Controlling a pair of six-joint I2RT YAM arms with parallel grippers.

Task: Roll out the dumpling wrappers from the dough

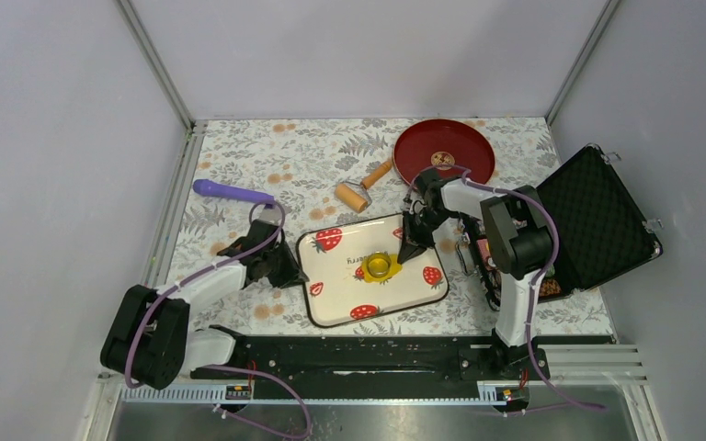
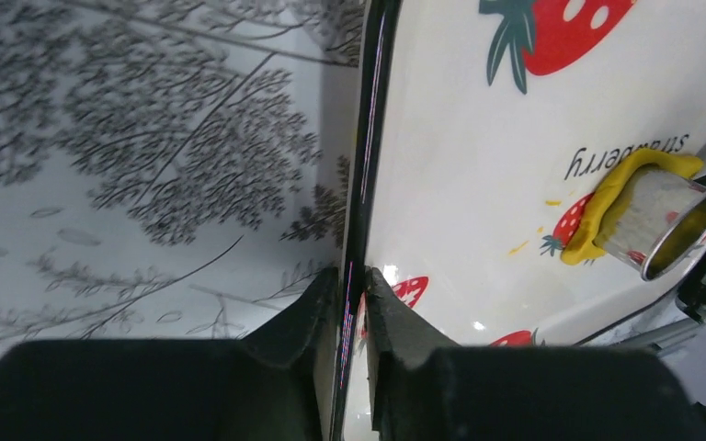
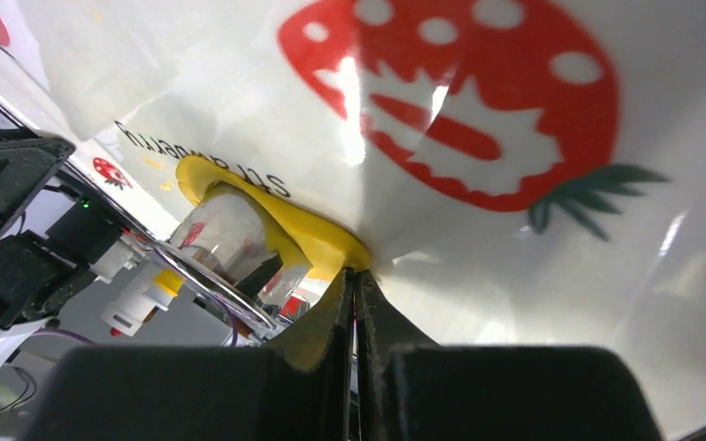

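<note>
L gripper (image 2: 351, 277) clamps tray (image 2: 478, 156) rim; R gripper (image 3: 354, 276), dough (image 3: 305, 235) edge.

The white strawberry-printed tray (image 2: 478, 138) ran off the left wrist view's top and right edges, and its rim vanished between the fingers of the left hand (image 2: 351, 280). The metal ring cutter (image 2: 653, 216) covered most of the soft yellow dough (image 3: 317, 234). Whether the right hand (image 3: 357, 276) pinched the dough's edge was unclear.
</note>
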